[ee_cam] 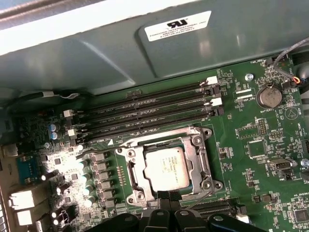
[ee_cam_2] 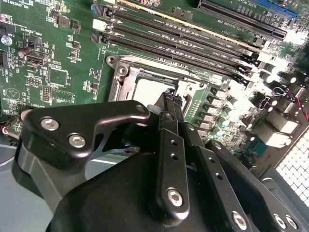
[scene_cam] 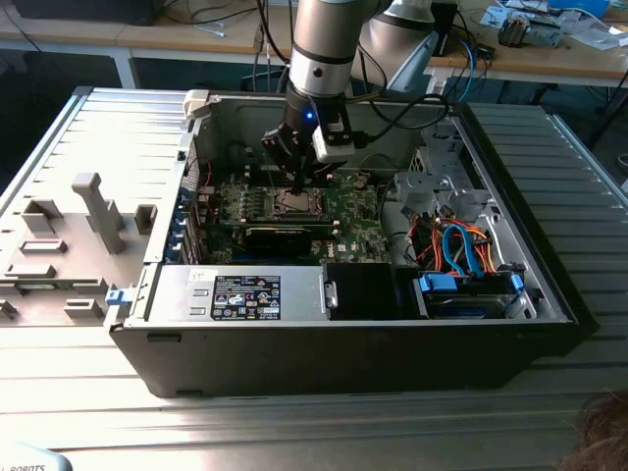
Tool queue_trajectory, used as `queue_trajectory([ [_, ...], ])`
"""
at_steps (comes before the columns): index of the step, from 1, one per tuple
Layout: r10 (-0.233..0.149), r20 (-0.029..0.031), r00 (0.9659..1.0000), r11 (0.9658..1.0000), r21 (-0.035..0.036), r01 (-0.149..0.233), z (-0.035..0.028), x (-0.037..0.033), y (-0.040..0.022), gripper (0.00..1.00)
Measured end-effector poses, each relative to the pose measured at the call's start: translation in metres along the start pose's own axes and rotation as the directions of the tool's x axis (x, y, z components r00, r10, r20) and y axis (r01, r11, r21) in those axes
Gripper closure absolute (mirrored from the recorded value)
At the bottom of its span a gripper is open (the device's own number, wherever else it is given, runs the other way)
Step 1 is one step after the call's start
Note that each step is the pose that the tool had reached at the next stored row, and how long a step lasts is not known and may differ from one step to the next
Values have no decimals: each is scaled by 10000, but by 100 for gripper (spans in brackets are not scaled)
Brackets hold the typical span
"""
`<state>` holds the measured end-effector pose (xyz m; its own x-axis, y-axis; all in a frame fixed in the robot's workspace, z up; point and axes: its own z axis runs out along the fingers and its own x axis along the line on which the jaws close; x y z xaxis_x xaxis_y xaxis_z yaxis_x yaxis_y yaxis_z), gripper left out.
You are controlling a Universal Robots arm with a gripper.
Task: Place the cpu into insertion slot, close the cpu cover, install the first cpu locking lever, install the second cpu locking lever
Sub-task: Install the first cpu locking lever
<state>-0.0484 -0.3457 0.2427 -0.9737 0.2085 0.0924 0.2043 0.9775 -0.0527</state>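
The cpu has a pale, matt metal top, framed by the shinier silvery metal of the cpu cover on a glossy green motherboard. The fingers are smooth satin black; the worktop is ribbed grey metal.

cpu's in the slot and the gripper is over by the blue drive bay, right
Not quite: the cpu is in the slot, but the gripper is at the slot's edge, as the first wrist view shows.

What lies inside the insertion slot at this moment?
The cpu lies flat inside the insertion slot, with its pale silvery top showing. The contacts beneath the cpu cannot be seen, because it covers them.
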Motion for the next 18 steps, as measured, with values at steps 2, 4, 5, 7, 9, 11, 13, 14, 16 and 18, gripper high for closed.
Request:
queue_trajectory([
  [2, -79, 4, 10000, 10000, 7, 79, 0, 0, 0, 89],
  [4, -147, 7, 9999, 9999, 13, 147, 0, 0, 0, 89],
  [5, -178, 9, 9998, 9998, 16, 178, 0, 0, 0, 89],
  [7, -234, 12, 9997, 9997, 22, 234, 0, 0, 0, 89],
  [9, -283, 14, 9996, 9996, 27, 283, 0, 0, 0, 89],
  [11, -347, 18, 9994, 9994, 32, 347, 0, 0, 0, 89],
  [13, -391, 20, 9992, 9992, 36, 391, 0, 0, 0, 89],
  [14, -417, 21, 9991, 9991, 39, 417, 0, 0, 0, 89],
  [16, -473, 24, 9989, 9989, 44, 473, 0, 0, 0, 89],
  [18, -528, 27, 9986, 9986, 49, 527, 0, 0, 0, 89],
])
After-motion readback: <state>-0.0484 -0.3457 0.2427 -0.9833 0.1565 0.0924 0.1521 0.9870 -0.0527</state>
